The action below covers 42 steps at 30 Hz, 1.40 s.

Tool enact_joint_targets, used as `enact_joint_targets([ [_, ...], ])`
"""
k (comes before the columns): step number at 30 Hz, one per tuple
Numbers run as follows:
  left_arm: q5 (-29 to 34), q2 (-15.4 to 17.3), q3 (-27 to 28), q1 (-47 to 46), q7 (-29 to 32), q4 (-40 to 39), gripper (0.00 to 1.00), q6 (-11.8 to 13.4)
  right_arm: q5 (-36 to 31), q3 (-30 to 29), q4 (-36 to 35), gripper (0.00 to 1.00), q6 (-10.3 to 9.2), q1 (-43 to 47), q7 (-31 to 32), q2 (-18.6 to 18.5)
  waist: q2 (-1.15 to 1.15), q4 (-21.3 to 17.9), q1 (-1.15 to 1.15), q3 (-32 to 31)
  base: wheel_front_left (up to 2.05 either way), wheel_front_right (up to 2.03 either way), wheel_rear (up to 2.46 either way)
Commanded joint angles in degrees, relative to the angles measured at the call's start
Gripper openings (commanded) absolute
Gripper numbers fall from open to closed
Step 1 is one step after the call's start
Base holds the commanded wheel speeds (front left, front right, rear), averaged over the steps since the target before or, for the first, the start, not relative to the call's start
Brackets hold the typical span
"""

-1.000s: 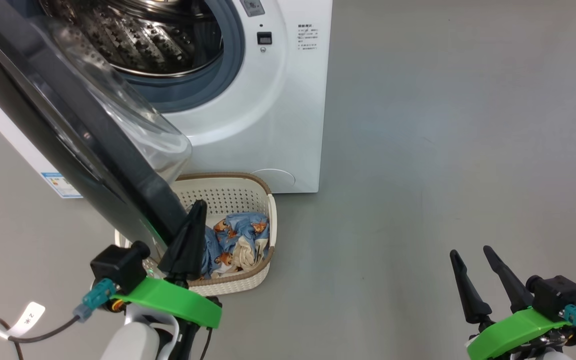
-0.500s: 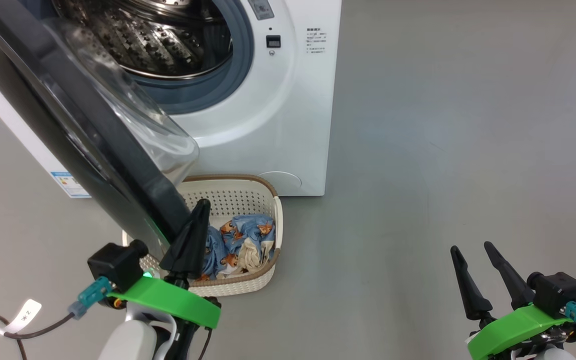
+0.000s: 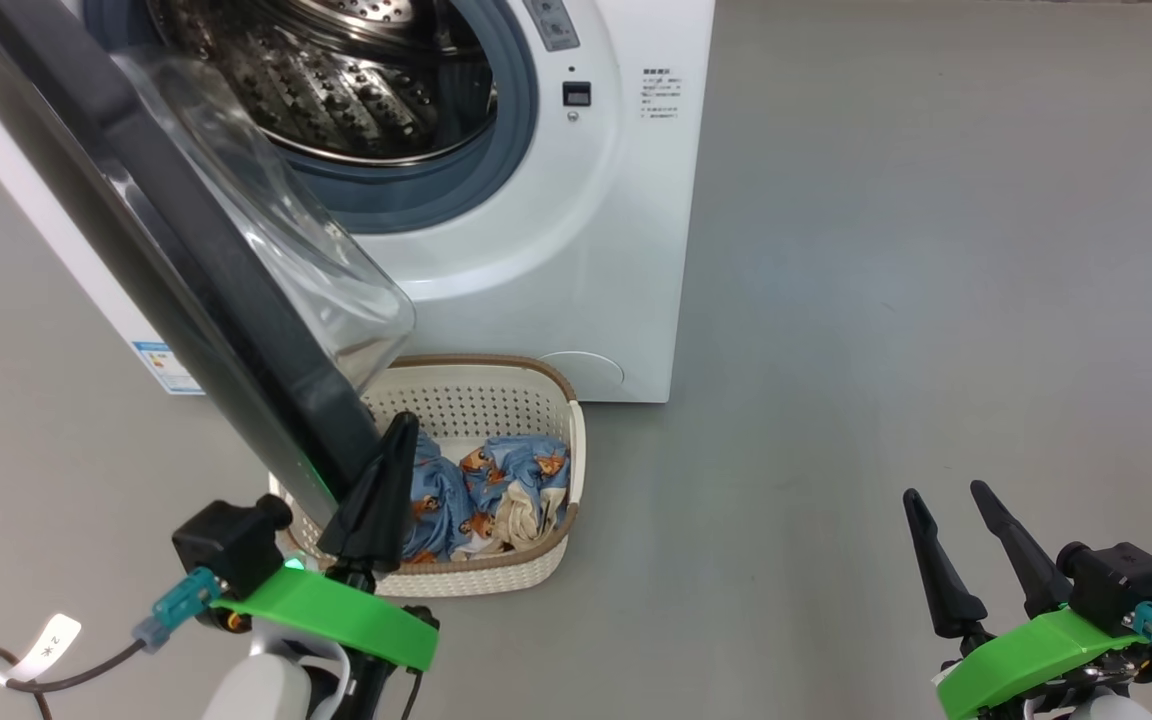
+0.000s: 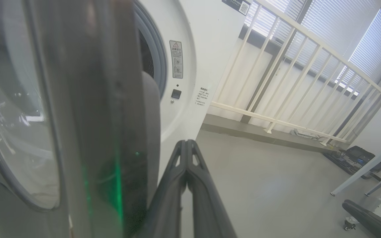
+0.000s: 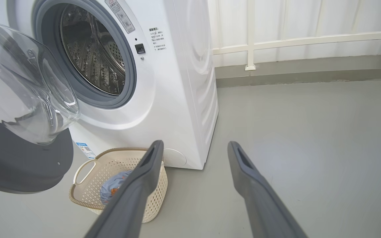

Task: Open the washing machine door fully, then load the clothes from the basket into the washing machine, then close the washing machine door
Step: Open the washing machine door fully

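Note:
The white washing machine (image 3: 576, 250) stands with its steel drum (image 3: 366, 80) exposed. The washing machine door (image 3: 166, 250) hangs partly open, its black ring and glass bowl (image 3: 276, 240) swung toward me. My left gripper (image 3: 399, 425) is shut, and its fingers (image 4: 186, 155) rest against the inner side of the door's lower rim (image 4: 88, 115). Below the door sits the cream basket (image 3: 466, 400) holding the blue printed and cream clothes (image 3: 496, 480). My right gripper (image 3: 944, 492) stands open with nothing between its fingers at the lower right, well away from the basket (image 5: 114, 165) and machine (image 5: 177, 99).
Grey floor (image 3: 886, 300) extends to the right of the machine. A white railing (image 4: 276, 76) runs along the wall behind it. A black case (image 4: 359, 155) and pale table legs (image 4: 365, 168) stand further off. A blue label sticker (image 3: 168, 368) marks the machine's side.
The head camera has shifted, so machine, door and basket sit further right and lower in view. My left gripper stays shut against the door rim. The right gripper has barely moved.

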Motion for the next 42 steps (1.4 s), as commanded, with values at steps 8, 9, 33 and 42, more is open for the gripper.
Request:
enact_joint_targets([
  [8,0.3,2.0,4.5,2.3,-0.4,-1.1,0.0,0.8,0.0,1.3,-1.8,1.0,0.09,-0.2,-0.7,-0.8,0.0,1.4,0.0,-0.7,0.0,0.0,0.0],
  [9,0.3,2.0,4.6,2.7,-0.4,-1.2,0.0,0.8,-0.1,1.3,-1.9,1.0,0.09,-0.1,-0.7,-0.8,0.0,1.6,0.0,-0.9,0.0,0.0,0.0],
  [33,3.5,2.0,10.2,7.7,-0.4,-4.6,0.0,2.5,-0.6,0.0,-3.0,1.0,0.09,1.6,-0.7,0.0,0.0,8.3,0.0,-1.6,0.0,0.0,0.0],
  [42,4.3,2.0,13.6,8.4,-0.4,-5.4,0.0,4.3,-0.8,0.5,-3.0,1.0,0.09,1.0,-0.7,0.0,0.0,10.3,0.0,-1.0,0.0,0.0,0.0],
])
